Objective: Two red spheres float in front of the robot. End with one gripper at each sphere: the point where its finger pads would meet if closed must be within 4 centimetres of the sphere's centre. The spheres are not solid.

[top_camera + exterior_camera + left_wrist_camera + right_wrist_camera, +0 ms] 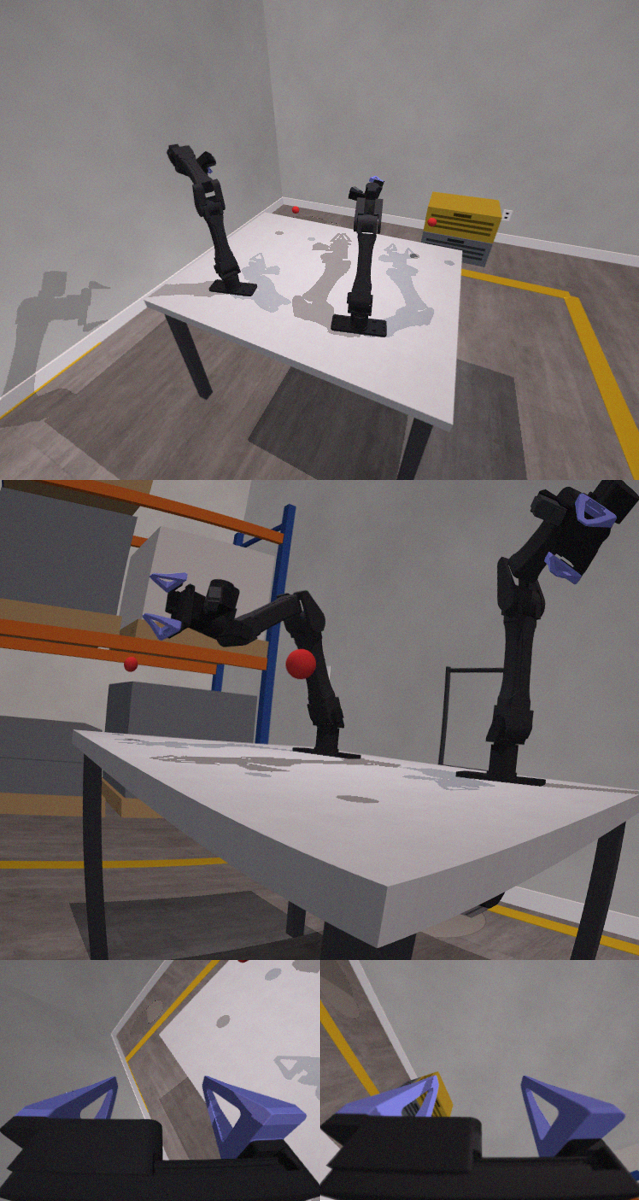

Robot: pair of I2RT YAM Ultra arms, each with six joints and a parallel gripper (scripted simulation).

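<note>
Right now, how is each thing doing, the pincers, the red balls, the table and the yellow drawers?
Left pincer: open, empty.
Right pincer: open, empty.
Left red ball: floating, ungripped.
Right red ball: floating, ungripped.
Table: standing upright.
Yellow drawers: look shut.
</note>
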